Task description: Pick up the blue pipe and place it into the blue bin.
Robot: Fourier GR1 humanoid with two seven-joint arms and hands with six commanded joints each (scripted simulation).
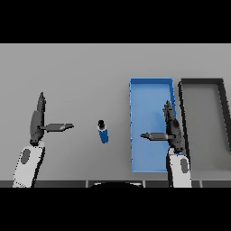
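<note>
The blue pipe [103, 132], a short blue cylinder with a black cap at its far end, lies on the grey table between my two hands. To its right sits the blue bin [149, 92], a long shallow tray with nothing visible inside. My right hand [172, 128] hovers open over the bin's right half, fingers straight and thumb pointing left. At the left of the pipe my left hand [37, 122] is open too, its thumb pointing right toward the pipe, a short gap away.
A dark grey bin [202, 82] stands right beside the blue bin, at the table's right side. The table's near edge runs just below my forearms.
</note>
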